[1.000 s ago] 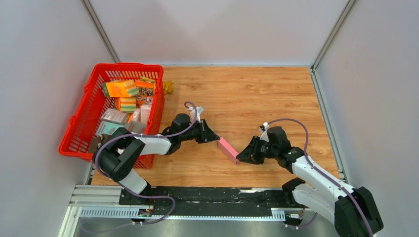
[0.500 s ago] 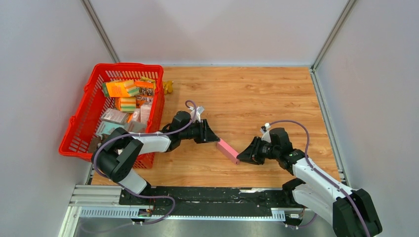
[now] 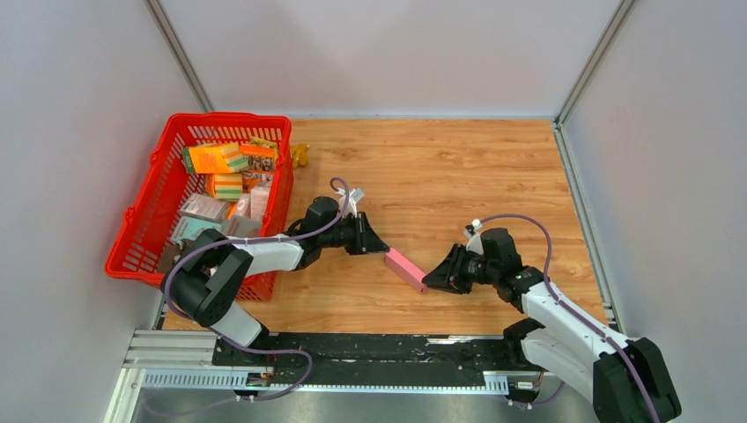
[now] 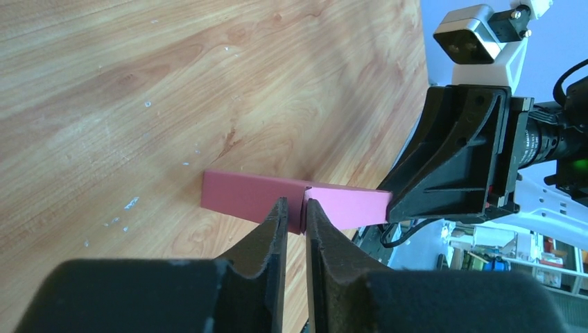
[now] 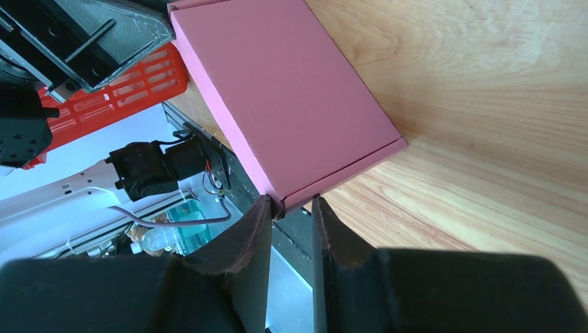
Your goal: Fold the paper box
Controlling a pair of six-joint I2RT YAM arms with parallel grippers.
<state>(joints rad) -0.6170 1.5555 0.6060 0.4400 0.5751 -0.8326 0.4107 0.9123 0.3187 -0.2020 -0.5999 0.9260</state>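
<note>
Left gripper [image 3: 385, 251] and right gripper [image 3: 426, 284], two in all, face each other over the one table [image 3: 458, 176], with one red basket [image 3: 227, 115] of printed packs, too jumbled to count, well off to the left gripper's left. Between them is the single pink box [image 3: 406, 267], each end pinched in a closed-down gripper. Only the wrist views show the holds: left fingers [image 4: 274, 229] nip a thin edge, right fingers [image 5: 253, 229] clamp a corner of its broad face.

The wooden table [image 3: 458, 167] carries a red plastic basket [image 3: 145, 211] at left, a small yellow object [image 3: 300, 155] beside it, and the paper box [image 3: 406, 268] on edge.
</note>
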